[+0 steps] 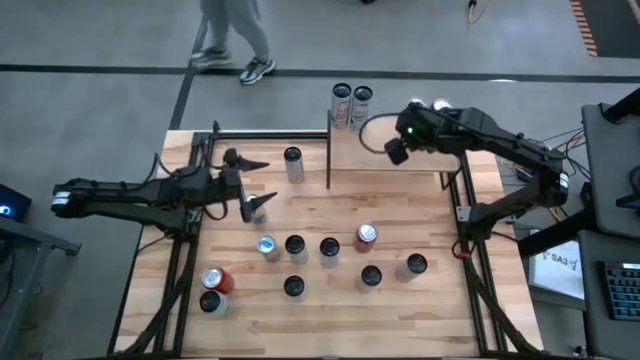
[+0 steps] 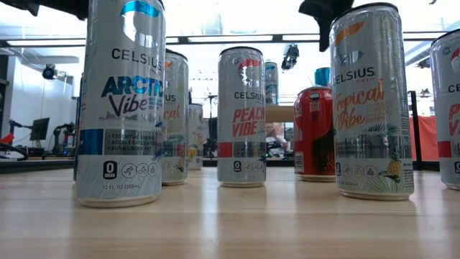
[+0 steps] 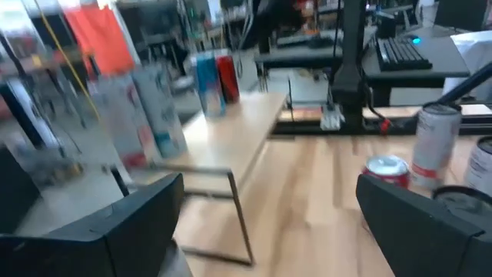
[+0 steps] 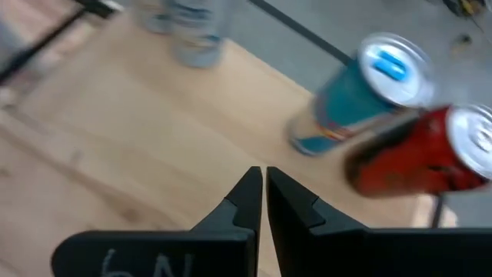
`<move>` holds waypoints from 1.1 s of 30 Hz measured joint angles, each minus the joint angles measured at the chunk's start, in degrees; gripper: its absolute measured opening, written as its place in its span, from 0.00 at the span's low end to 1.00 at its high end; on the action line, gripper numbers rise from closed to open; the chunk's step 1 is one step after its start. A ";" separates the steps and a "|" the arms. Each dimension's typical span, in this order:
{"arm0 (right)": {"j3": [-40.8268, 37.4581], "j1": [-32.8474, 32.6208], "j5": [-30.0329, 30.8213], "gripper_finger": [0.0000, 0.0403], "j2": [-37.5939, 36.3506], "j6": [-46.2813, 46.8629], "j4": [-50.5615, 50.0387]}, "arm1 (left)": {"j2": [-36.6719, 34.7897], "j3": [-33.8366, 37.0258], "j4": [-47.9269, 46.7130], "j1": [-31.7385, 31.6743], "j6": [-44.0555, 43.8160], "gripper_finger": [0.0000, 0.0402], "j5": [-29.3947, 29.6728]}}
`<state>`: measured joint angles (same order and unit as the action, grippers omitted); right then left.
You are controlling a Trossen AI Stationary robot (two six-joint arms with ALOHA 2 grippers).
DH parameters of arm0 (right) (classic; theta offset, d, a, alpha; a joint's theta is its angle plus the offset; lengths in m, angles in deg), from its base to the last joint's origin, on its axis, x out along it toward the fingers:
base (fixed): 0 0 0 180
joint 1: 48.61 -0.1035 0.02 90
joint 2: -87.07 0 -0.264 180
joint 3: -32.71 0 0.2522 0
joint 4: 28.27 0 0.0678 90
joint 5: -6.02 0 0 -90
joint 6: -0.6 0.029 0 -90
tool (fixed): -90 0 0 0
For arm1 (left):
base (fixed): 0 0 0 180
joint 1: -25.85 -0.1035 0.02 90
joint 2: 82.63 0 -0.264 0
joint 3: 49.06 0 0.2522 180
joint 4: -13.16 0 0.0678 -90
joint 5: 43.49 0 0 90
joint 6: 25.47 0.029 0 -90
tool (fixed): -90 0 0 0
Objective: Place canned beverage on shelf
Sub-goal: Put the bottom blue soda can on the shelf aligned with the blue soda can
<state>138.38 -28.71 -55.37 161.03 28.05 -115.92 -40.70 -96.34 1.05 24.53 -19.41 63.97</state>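
At the far edge of the table, the shelf (image 1: 390,165) is seen as a small light-wood board carrying four cans (image 1: 351,103), two at its far left corner and two at its far right. The right gripper (image 1: 396,150) is held over that board with its fingers pressed together and nothing between them, so no can is carried by it. The left gripper (image 1: 258,187) is held over the left half of the table with its fingers spread wide and empty, pointing toward the table's middle. A loose upright can (image 1: 293,163) stands just beyond it toward the far edge and close beside the shelf's left post; a further group of upright cans (image 1: 329,250) stands nearer the front. The left arm is judged the nearer one for the next pick: the can lies ahead and slightly to the far side of its open fingers, its long axis vertical, so a level side approach is called for.
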 joint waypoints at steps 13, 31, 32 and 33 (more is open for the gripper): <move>-2.44 -14.21 1.54 0.03 0.00 -5.72 12.97 | 0.39 -0.78 -3.65 0.02 -14.18 0.92 -10.64; -12.62 -26.68 1.58 0.03 0.00 -4.97 26.03 | 10.59 -13.14 -31.43 9.66 -21.67 0.92 -13.81; -12.93 -27.04 1.57 0.03 0.00 -4.99 26.55 | 11.35 -13.66 -32.47 10.99 -21.65 0.92 -13.77; -13.13 -27.31 1.58 0.03 -0.01 -4.99 26.86 | 12.20 -14.17 -33.42 12.36 -21.49 0.92 -13.73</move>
<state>125.25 -56.02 -53.79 161.01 23.07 -89.06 -28.50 -110.51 -32.37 36.89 -40.89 50.24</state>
